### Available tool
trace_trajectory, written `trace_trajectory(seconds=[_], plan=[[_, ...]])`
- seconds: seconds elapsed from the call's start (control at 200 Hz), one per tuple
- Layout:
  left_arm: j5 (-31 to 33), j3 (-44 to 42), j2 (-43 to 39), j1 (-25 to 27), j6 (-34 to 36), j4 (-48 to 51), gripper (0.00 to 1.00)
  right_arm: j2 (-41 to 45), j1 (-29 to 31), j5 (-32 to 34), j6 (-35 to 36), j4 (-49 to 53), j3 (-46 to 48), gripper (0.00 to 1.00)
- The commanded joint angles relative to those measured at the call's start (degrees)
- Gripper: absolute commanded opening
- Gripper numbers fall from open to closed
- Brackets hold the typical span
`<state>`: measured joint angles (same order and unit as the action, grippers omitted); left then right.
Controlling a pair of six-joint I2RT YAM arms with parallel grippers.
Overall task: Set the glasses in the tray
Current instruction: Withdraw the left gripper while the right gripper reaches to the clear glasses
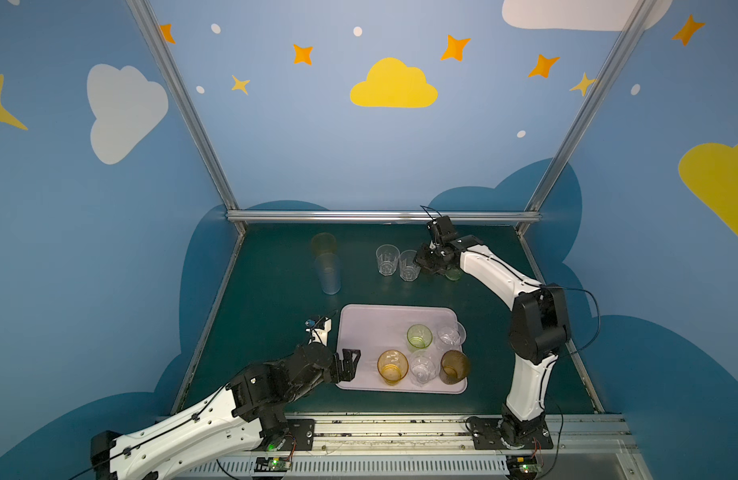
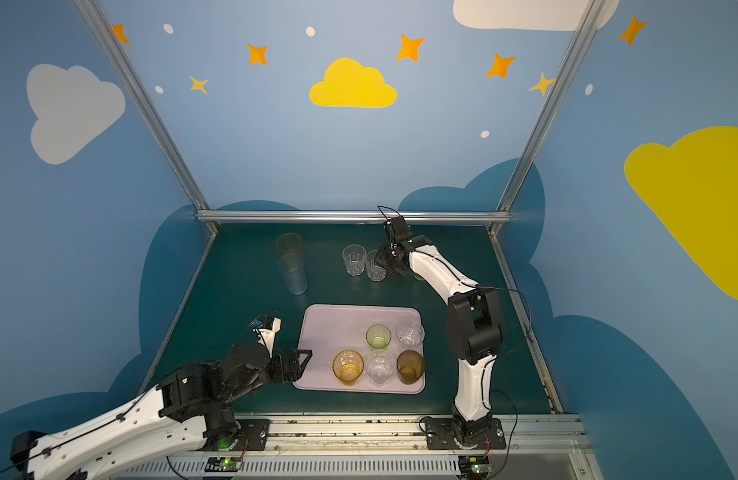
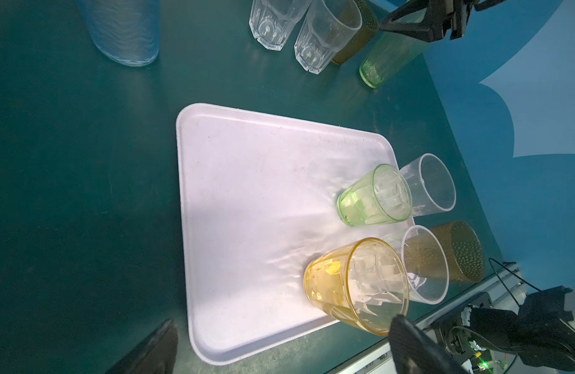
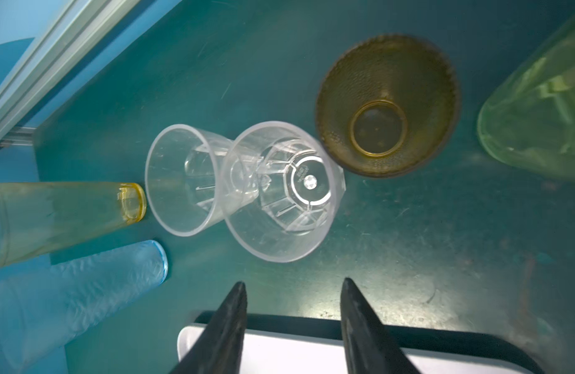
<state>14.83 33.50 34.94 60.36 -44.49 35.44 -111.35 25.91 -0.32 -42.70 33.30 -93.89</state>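
Five glasses stand upright on the tray [image 1: 367,328], bunched toward its right end: a short green glass [image 1: 419,336] and a clear glass [image 1: 450,334] in the far row, then an amber glass [image 1: 393,366], a second clear glass [image 1: 423,368] and a brown glass [image 1: 454,368] in the near row. The left gripper [image 1: 350,361] hangs just over the tray's left rim with its fingers spread wide and nothing between them. Its wrist camera shows one fingertip just outside the tray's near left corner and the other by the near edge, close beside the amber glass.

Beyond the tray, on the green table [image 1: 276,332], a left faceted glass [image 1: 387,259] and a right faceted glass [image 1: 409,265] stand side by side. Farther left are a tall orange glass [image 1: 323,245] and, just in front of it, a tall blue glass [image 1: 329,274].

The right gripper [image 1: 431,264] is down beside the right faceted glass, and a tall green glass [image 1: 454,274] peeks out from under the right arm [image 1: 496,274]. From above I cannot tell how its jaws stand, and the arm hides what lies beneath it.

The wrist cameras fill that in. A second brown glass [image 4: 388,107] stands on the table between the faceted pair and the tall green glass. The left wrist view catches a sliver of it [image 3: 362,35] behind a faceted glass. The right wrist view shows the right gripper's fingers parted, with only table between them, grasping nothing and stopped short of the nearest faceted glass.
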Motion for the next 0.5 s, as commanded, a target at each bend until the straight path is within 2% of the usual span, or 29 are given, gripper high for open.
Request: trace_trajectory(seconds=[0.0,0.22,0.381,0.496], plan=[[0.38,-0.70,-0.70,-0.24,-0.47,1.22,1.00,-0.74,-0.25,3.16,-0.45,1.76,-1.30,0.47],[0.45,-0.71,-1.03,-0.19,-0.65,1.56,1.00,-2.65,-0.46,1.87,-0.38,1.15,-2.38,0.44],[0.45,-1.11,-1.02,-0.21,-1.21,1.48,1.00,-4.24,-0.53,0.94,-0.37,1.10,-3.45,0.38],[0.38,-1.40,-0.84,-0.24,-1.39,1.13,1.00,-5.07,-0.60,1.09,-0.11,1.32,-4.10,0.38]])
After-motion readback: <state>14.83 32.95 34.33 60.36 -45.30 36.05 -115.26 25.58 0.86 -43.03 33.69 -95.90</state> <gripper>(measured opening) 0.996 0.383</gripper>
